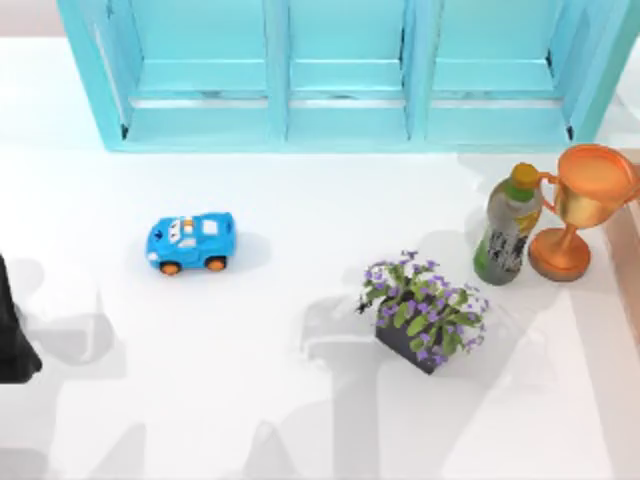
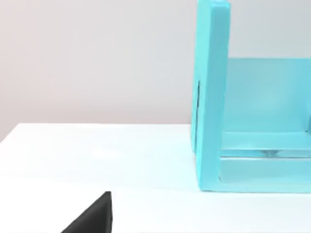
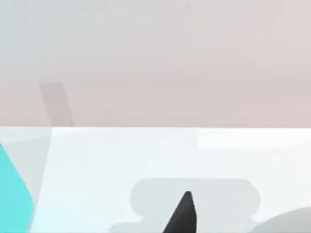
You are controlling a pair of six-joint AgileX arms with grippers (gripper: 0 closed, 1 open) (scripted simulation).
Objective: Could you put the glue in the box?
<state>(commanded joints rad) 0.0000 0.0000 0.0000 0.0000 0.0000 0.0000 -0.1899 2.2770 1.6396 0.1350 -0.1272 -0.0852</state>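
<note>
Green bottle w/ yellow cap (image 1: 508, 228) upright at table's right side, just beside orange trophy (image 1: 580, 205), well apart from turquoise box (image 1: 340, 75) w/ three open compartments along far edge. Potted purple flowers (image 1: 425, 315) near bottle, toward centre. Blue toy car (image 1: 190, 242) left of centre, well apart from the rest. White table (image 1: 300, 420) underneath. Left arm (image 1: 12, 335) parked at left edge. Left gripper (image 2: 92, 221) facing box's end wall; open or closed, can't tell. Right gripper (image 3: 182, 216) low over table; likewise can't tell.
</note>
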